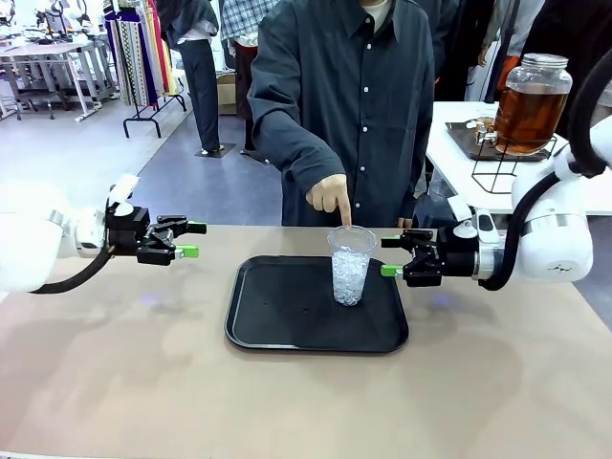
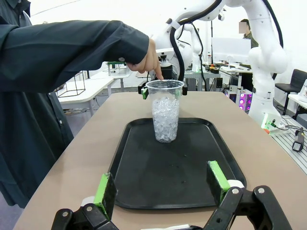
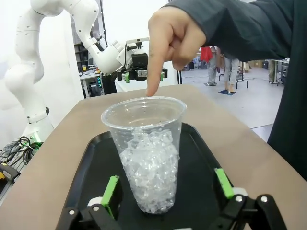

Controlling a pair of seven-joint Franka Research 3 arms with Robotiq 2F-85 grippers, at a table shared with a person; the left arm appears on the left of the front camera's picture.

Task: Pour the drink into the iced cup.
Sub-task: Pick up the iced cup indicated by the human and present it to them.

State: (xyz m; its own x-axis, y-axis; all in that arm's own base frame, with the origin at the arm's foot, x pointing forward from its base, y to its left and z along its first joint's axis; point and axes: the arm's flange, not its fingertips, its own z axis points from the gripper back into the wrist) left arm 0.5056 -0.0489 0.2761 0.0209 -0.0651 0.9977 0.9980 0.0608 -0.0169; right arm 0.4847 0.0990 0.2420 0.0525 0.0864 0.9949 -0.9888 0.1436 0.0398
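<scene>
A clear plastic cup of ice (image 1: 350, 266) (image 2: 165, 111) (image 3: 148, 153) stands upright on a black tray (image 1: 277, 320) (image 2: 158, 177) (image 3: 91, 158). A person's hand (image 1: 333, 196) (image 3: 170, 40) points an index finger down at the cup's rim. My right gripper (image 1: 390, 255) (image 3: 165, 189) is open just right of the cup, its green pads aimed at it but apart from it. My left gripper (image 1: 192, 240) (image 2: 163, 184) hangs open left of the tray with nothing between its fingers. The amber drink fills a glass dispenser jar (image 1: 531, 105) on a far white table.
The jar sits on a dark tray (image 1: 473, 143) atop a wire stand (image 1: 497, 172). The person in a dark shirt (image 1: 354, 105) stands at the table's far edge. Bare tan tabletop (image 1: 143, 382) surrounds the black tray.
</scene>
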